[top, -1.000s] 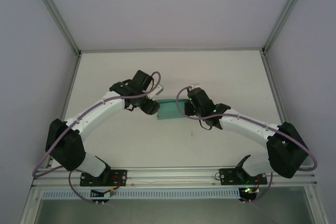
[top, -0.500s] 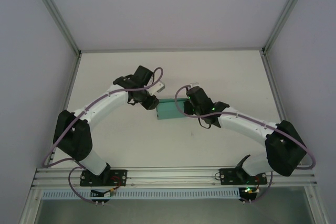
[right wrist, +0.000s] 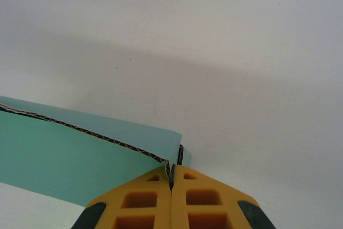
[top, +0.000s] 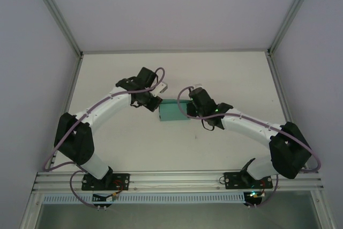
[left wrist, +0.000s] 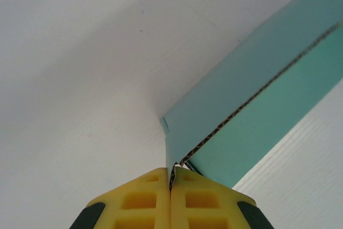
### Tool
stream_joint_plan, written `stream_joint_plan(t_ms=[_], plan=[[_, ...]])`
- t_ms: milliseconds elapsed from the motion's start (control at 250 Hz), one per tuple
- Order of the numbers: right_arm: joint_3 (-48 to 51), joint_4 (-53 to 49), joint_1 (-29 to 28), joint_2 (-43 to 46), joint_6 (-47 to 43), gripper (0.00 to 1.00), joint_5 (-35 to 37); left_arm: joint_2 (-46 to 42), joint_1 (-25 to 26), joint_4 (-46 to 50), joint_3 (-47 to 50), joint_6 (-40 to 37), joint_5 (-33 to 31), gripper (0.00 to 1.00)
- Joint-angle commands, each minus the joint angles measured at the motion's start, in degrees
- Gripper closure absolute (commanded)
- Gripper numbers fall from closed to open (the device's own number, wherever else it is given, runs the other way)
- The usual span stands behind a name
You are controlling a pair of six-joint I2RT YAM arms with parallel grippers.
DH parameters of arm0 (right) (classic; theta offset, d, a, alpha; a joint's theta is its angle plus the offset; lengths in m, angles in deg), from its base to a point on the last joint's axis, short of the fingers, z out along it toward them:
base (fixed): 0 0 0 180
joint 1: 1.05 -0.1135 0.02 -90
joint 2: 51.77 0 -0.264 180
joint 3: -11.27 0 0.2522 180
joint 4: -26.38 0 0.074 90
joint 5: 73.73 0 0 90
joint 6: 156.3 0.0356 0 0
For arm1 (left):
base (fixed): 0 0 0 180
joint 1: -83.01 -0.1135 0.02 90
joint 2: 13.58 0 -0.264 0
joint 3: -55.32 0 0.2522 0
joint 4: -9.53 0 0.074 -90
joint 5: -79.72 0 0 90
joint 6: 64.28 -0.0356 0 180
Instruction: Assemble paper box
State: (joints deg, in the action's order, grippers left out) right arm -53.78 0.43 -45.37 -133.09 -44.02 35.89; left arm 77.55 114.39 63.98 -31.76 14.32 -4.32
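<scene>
Since thin card would probably slide or flop if gripped at one end only, the paper box (top: 172, 112) is held between both arms over the worktop (top: 225, 76). Left jaws: pressed together, pinching a corner edge, card (left wrist: 257, 95) running ahead-right. Right jaws: likewise pinching the opposite corner, card (right wrist: 69, 159) running leftward.

No text, label, brand mark, number or sign can be read in any view; the teal card of the paper box (top: 172, 112) shows plain, unprinted faces
</scene>
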Motion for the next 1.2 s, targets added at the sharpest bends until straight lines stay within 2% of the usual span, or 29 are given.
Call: stream_joint_plan(t_ms=[0,92,128,208,363,647,886,1086,1198], plan=[[1.72,-11.86,-1.24,-2.97,2.64,1.00,-0.66,-2.62,1.82,-0.96,1.48,12.93,-4.58,1.00],[1.24,-13.75,-1.43,-3.44,5.48,1.00,0.36,-3.28,3.64,0.57,2.73,20.71,-5.87,1.00],[0.98,-14.49,-1.60,-3.58,6.46,1.00,0.85,-3.62,4.52,1.03,3.27,22.22,-5.87,1.00],[0.45,-15.72,-2.06,-3.52,8.53,1.00,2.25,-4.16,7.05,1.20,4.46,25.95,-10.91,1.00],[0.53,-16.74,-2.85,-2.52,11.66,1.00,3.48,-2.07,8.90,0.20,5.02,33.32,-14.05,1.00],[0.40,-17.99,-4.45,-2.91,14.50,1.00,5.05,-0.42,10.00,-0.64,6.59,42.91,-12.55,1.00],[0.31,-17.82,-5.22,-2.91,14.47,1.00,5.44,-1.20,10.49,-2.40,10.55,44.78,-13.15,1.00],[2.43,-15.56,-5.42,-1.79,13.49,1.00,6.12,-1.48,11.82,-4.44,15.27,41.09,-15.59,1.00],[6.12,-10.30,-6.00,-0.45,12.40,1.00,6.45,-0.54,13.72,-7.63,18.90,39.66,-16.70,1.00]])
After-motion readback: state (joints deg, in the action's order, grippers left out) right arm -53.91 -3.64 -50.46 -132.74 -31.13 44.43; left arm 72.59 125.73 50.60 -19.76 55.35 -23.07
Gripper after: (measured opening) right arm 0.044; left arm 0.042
